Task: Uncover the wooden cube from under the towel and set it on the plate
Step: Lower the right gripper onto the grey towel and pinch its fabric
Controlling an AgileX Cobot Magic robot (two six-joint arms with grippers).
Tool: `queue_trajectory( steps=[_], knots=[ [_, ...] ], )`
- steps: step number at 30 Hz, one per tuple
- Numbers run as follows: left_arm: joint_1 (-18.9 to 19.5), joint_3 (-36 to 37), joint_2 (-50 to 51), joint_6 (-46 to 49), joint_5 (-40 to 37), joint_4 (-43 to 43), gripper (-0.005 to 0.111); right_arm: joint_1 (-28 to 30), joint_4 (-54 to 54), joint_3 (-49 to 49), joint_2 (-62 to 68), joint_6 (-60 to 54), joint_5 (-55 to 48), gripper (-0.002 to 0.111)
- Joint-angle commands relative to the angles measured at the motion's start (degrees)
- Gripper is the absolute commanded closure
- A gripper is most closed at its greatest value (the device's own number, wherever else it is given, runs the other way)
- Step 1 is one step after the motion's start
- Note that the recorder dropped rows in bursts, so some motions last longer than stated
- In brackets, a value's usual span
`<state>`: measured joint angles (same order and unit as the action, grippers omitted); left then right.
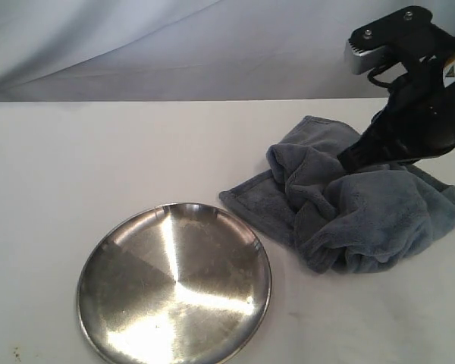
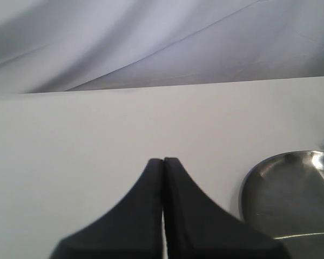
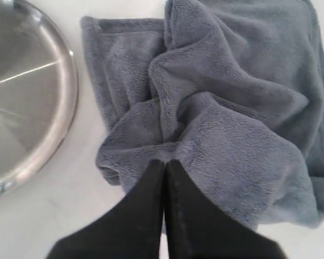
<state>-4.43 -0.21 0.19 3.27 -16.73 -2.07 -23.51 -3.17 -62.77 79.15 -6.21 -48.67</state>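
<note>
The blue-grey towel (image 1: 356,212) lies crumpled at the right of the white table, and its folds bunch toward my right gripper (image 1: 347,161). That gripper (image 3: 164,161) is above the cloth and is shut on nothing. The wooden cube is hidden; no wood shows in any view. The shiny steel plate (image 1: 174,284) sits at the front, left of the towel, with nothing on it. My left gripper (image 2: 163,159) is shut and holds nothing, above bare table, with the plate's rim (image 2: 248,183) beside it.
A grey-white draped backdrop (image 1: 174,45) hangs behind the table's far edge. The right arm's black body and cable (image 1: 425,91) stand over the towel's far right side. The plate (image 3: 21,97) lies close to the towel's hem.
</note>
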Motion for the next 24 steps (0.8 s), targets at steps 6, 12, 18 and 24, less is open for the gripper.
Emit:
queue_trajectory(
  steps=[6, 12, 18, 24],
  knots=[
    [-0.2, 0.2, -0.2, 0.2, 0.5, -0.4, 0.107, 5.0, -5.0, -0.1, 3.1, 7.0, -2.0, 0.108],
    [-0.2, 0.2, -0.2, 0.2, 0.5, -0.4, 0.107, 5.0, -5.2, 2.7, 4.2, 5.2, -1.3, 0.108],
    [-0.2, 0.2, -0.2, 0.2, 0.5, -0.4, 0.107, 5.0, 0.1, 3.0, 4.4, 1.2, -1.6, 0.108],
    [-0.2, 0.2, -0.2, 0.2, 0.5, -0.4, 0.107, 4.7, 13.3, 3.0, 4.4, -11.4, -2.0, 0.108]
  ],
)
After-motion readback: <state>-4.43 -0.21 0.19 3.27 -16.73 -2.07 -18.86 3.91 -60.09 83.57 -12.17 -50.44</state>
